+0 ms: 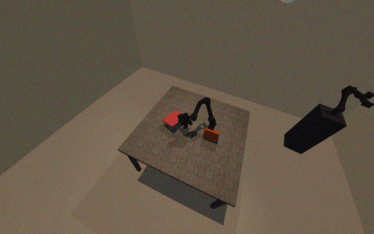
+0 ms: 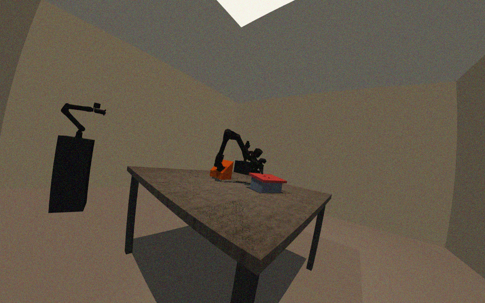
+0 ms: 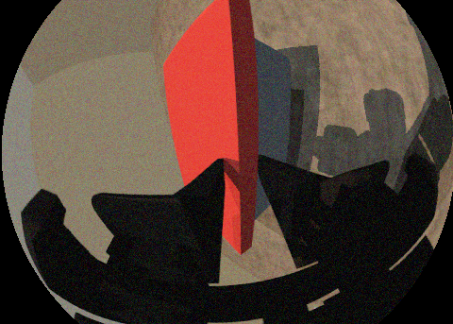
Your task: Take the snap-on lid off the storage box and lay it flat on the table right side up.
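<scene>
One red lid (image 1: pixel 171 118) (image 2: pixel 267 177) (image 3: pixel 208 97), its edge pinched in my claw (image 1: pixel 179 117) (image 2: pixel 260 173) (image 3: pixel 240 162), lies over the blue box (image 1: pixel 173 128) (image 2: pixel 266 187) (image 3: pixel 274 102) on the table (image 1: pixel 194 165) (image 2: pixel 206 203) (image 3: pixel 344 22).
</scene>
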